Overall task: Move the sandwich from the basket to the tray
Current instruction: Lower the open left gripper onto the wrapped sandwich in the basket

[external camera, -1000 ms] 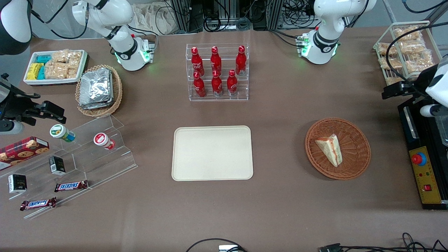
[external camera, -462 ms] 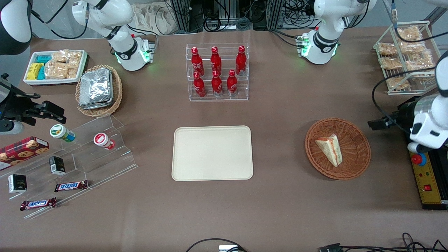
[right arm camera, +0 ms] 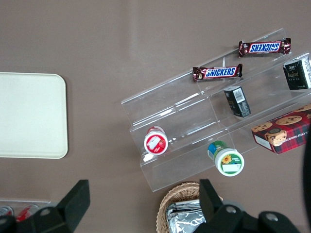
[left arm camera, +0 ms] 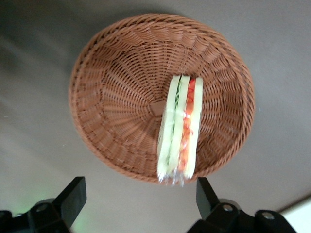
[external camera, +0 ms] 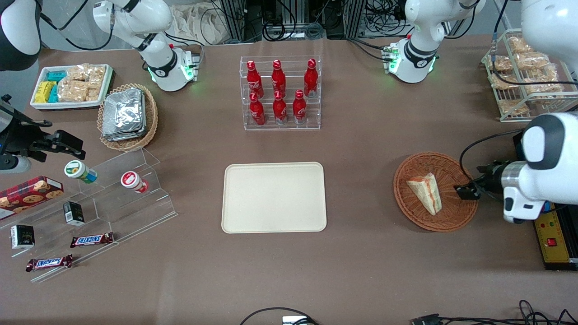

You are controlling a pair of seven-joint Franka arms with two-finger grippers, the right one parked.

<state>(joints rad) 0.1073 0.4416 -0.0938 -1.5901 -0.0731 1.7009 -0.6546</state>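
Observation:
The sandwich [external camera: 425, 193] is a white wedge with red and green filling, lying in the round reddish-brown wicker basket [external camera: 456, 171]. The cream tray [external camera: 273, 197] lies flat at the table's middle, with nothing on it. My left gripper [external camera: 466, 190] hovers over the basket's rim on the side toward the working arm's end, beside the sandwich and not touching it. In the left wrist view the sandwich [left arm camera: 180, 131] lies in the basket [left arm camera: 116, 97], and the gripper [left arm camera: 140, 196] is open and empty, its fingertips [left arm camera: 74, 193] clear of the wicker.
A black control box [external camera: 553, 234] sits at the working arm's end, close to the basket. A wire rack of bagged snacks [external camera: 524, 76] stands farther from the camera. A clear rack of red bottles [external camera: 280, 92] stands farther than the tray.
My left arm has swung in from the working arm's end of the table, and the gripper has come over the basket's rim. The sandwich, basket and tray have not moved.

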